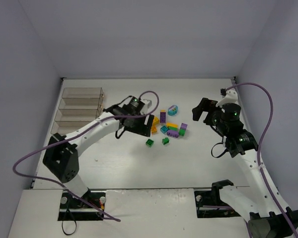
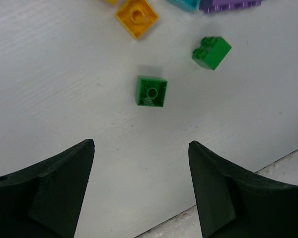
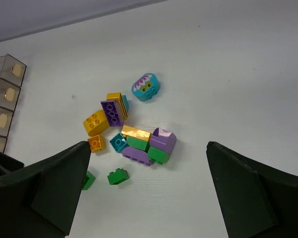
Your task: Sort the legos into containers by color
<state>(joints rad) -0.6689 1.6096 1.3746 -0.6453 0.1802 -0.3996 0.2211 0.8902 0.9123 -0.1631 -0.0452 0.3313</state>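
At the left edge of the legos [image 1: 168,128], left end effector [image 2: 140,144] hangs released, jaws wide, with a green brick [image 2: 152,91] lying underside-up on the surface [image 2: 64,74] just ahead of it; looks like an early green pick, nothing seen in the containers [image 1: 81,106] at far left. Next move calls for reaching forward, dropping around that brick and closing, then carrying it left; second green brick [image 2: 211,52] and orange brick [image 2: 136,17] sit near but apart, so little blocks it. Right end effector [image 1: 203,110], also released, hovers right of the pile.

High rear view over table [image 1: 188,163], left wrist close, right wrist farther, 3 sharing legos [image 1: 172,133]
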